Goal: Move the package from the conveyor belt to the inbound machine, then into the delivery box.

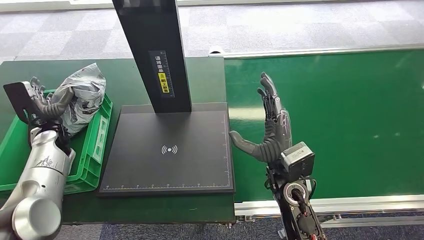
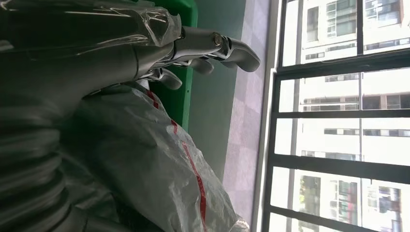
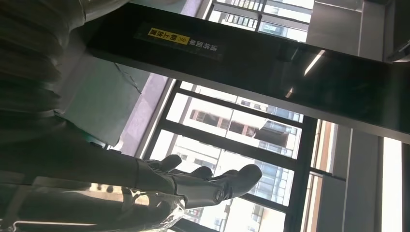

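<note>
The grey plastic package [image 1: 82, 97] stands tilted in the far end of the green delivery box [image 1: 97, 145], its top above the rim. My left hand [image 1: 45, 102] is open beside it, thumb laid across its near face and fingers extended to its left. The left wrist view has the crinkled package [image 2: 145, 159] against my palm, with my fingers [image 2: 212, 46] reaching past it over the box wall [image 2: 181, 101]. My right hand [image 1: 272, 130] hovers flat and open over the green conveyor belt [image 1: 340, 115], just right of the black inbound machine platform [image 1: 170, 150]. In the right wrist view its fingers [image 3: 193, 181] hold nothing.
The machine's black column [image 1: 152, 50] rises from the platform's far edge between the two arms; it also crosses the right wrist view [image 3: 241, 63]. A metal rail [image 1: 350, 205] borders the belt's near side. Grey carpet lies beyond the table.
</note>
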`<state>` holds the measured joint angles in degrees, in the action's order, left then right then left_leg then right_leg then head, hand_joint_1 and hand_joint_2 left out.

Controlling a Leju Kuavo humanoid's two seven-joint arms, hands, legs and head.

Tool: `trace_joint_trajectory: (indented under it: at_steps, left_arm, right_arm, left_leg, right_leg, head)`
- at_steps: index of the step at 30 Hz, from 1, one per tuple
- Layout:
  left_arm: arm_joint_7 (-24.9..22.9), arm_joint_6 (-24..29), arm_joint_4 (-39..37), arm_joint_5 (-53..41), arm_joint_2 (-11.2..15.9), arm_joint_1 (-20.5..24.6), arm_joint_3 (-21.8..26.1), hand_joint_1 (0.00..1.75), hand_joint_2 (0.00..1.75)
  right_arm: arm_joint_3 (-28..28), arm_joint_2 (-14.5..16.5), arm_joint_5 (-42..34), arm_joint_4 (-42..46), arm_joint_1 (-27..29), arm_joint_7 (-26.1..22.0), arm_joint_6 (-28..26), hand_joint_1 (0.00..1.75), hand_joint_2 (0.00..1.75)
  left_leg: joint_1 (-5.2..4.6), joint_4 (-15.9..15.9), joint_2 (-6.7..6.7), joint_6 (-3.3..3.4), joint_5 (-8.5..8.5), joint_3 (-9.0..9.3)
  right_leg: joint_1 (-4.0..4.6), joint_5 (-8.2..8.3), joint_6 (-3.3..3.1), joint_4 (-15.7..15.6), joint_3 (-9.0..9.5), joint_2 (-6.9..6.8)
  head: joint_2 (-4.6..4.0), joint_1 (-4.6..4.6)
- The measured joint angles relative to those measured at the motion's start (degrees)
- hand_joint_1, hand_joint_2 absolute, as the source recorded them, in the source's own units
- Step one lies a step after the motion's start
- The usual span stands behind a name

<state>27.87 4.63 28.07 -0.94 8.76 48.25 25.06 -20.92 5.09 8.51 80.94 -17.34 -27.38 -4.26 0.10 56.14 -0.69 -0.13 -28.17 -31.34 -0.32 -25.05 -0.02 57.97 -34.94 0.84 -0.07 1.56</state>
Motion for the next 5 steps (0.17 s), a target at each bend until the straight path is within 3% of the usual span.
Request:
trace_joint_trajectory:
  at_steps: [1,3,5]
  left_arm:
    - [0.31,-2.49,1.59,3.1,-0.61,-1.26,0.34,0.0,0.87]
    - [0.41,-5.7,6.47,9.07,-2.13,-4.64,0.18,0.0,1.75]
    - [0.36,-6.29,11.38,12.77,-3.41,-7.97,-0.51,0.0,1.75]
  right_arm:
    - [0.1,-0.02,0.13,-0.11,0.0,0.22,-0.07,0.0,1.75]
    - [0.38,-0.1,0.4,-0.31,0.0,0.73,-0.26,0.0,1.75]
    - [0.64,-0.19,0.62,-0.44,0.05,1.03,-0.47,0.0,1.75]
  left_leg:
    - [-0.01,0.0,0.0,0.0,0.0,0.0]
    - [-0.02,0.0,0.01,0.0,-0.01,0.01]
    - [-0.02,0.0,0.02,0.0,-0.02,0.01]
  right_leg:
    - [0.0,0.0,0.0,0.0,0.0,0.0]
    - [-0.01,0.0,0.0,-0.01,0.0,0.0]
    - [-0.02,0.0,0.0,-0.01,0.0,0.02]
  head:
    - [0.0,0.0]
    - [0.0,-0.01]
    - [0.0,0.0]
